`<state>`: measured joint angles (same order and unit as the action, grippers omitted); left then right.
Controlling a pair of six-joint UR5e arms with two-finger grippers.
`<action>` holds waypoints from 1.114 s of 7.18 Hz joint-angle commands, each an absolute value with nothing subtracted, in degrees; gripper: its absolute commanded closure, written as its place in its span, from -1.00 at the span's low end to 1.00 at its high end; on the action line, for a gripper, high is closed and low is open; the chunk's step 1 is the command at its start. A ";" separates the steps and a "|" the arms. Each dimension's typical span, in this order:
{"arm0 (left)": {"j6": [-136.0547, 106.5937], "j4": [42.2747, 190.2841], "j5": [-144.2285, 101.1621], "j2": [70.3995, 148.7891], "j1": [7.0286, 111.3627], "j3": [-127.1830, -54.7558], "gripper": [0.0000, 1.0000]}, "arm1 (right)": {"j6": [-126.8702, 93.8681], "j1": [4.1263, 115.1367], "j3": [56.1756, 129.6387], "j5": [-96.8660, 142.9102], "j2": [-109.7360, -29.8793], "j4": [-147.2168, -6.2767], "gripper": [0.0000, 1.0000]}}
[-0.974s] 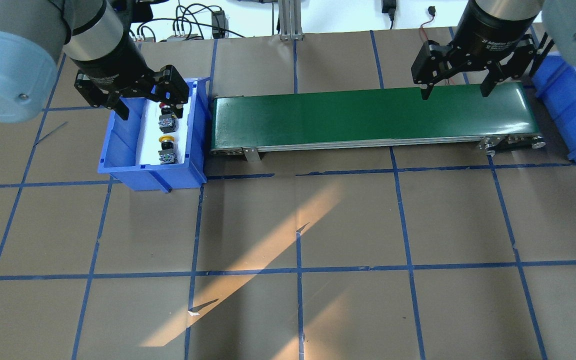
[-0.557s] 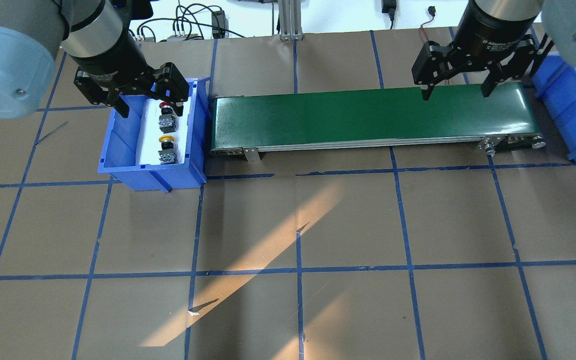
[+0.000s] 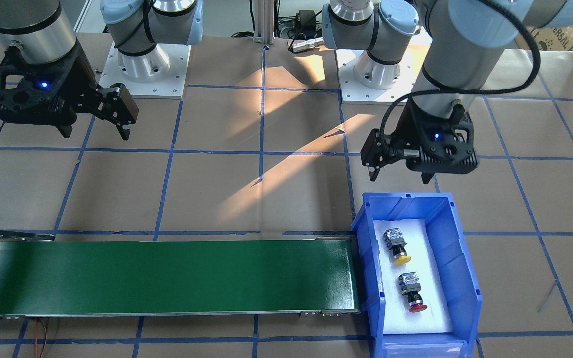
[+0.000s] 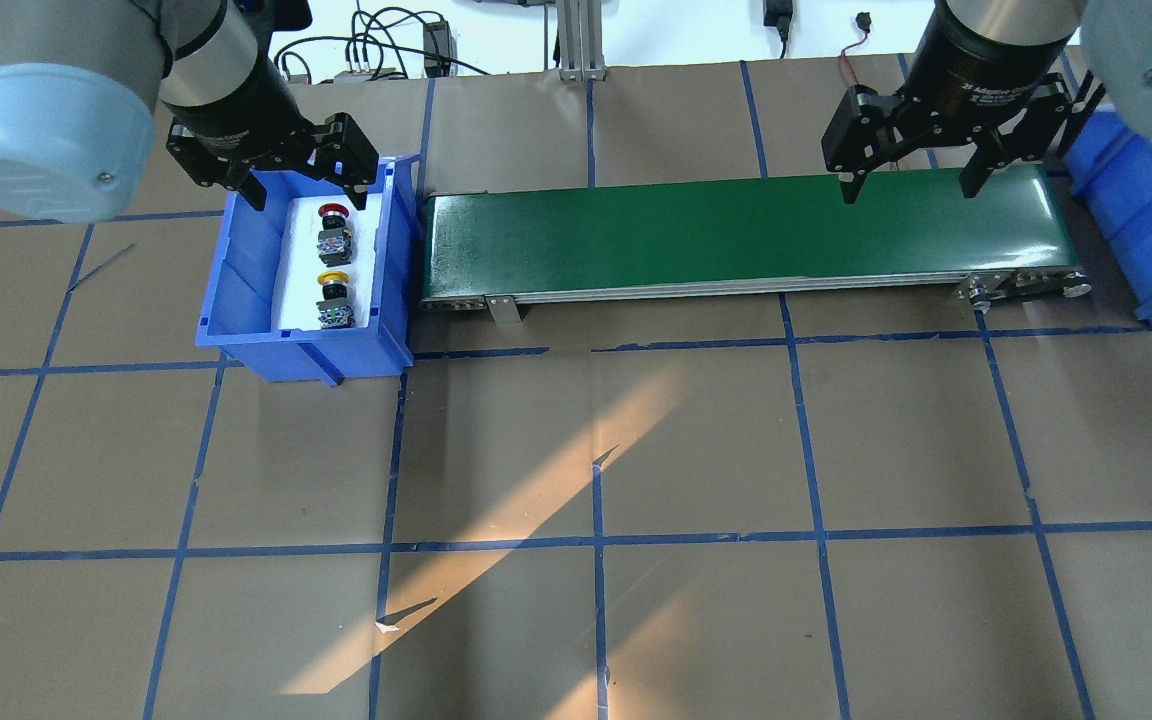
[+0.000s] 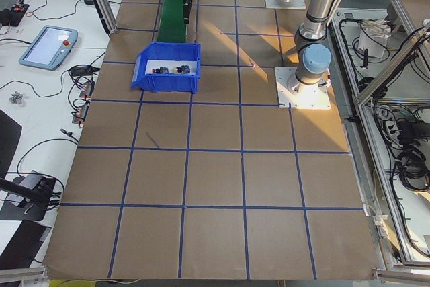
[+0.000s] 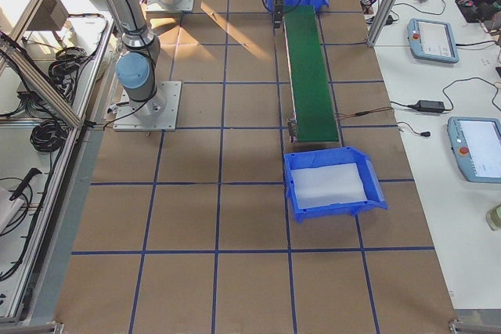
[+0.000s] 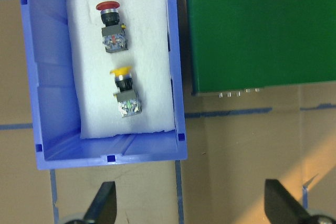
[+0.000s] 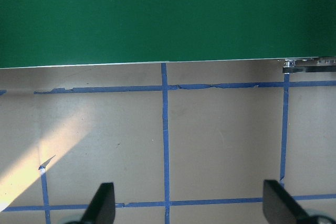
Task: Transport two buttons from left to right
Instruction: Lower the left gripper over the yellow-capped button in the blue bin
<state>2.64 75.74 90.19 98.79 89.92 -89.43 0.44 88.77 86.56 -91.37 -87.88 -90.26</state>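
Note:
Two buttons lie on white foam in the blue bin (image 4: 236, 300) at the left end of the belt. The red-capped button (image 4: 334, 228) is farther from me and the yellow-capped button (image 4: 333, 295) is nearer. Both show in the front view, with the red one (image 3: 412, 291) and the yellow one (image 3: 397, 246), and in the left wrist view, with the red one (image 7: 111, 24) and the yellow one (image 7: 125, 92). My left gripper (image 4: 308, 200) hangs open and empty high above the bin. My right gripper (image 4: 908, 192) hangs open and empty over the belt's right end.
A green conveyor belt (image 4: 736, 235) runs from the left bin toward a second blue bin (image 4: 1136, 220) at the right. That bin (image 6: 329, 207) holds only white foam. The table is brown paper with a blue tape grid.
My left gripper has shifted a little toward the far end of the bin and stays open. The buttons and the right gripper have not moved.

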 commanded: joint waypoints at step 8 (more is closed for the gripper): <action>6.42 49.22 90.18 116.46 82.71 -102.11 -0.90 | 0.35 88.77 88.59 -91.14 -88.24 -91.14 -1.00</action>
<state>6.64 51.30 90.30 115.69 82.95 -99.78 0.36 88.77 88.57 -91.14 -88.23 -90.99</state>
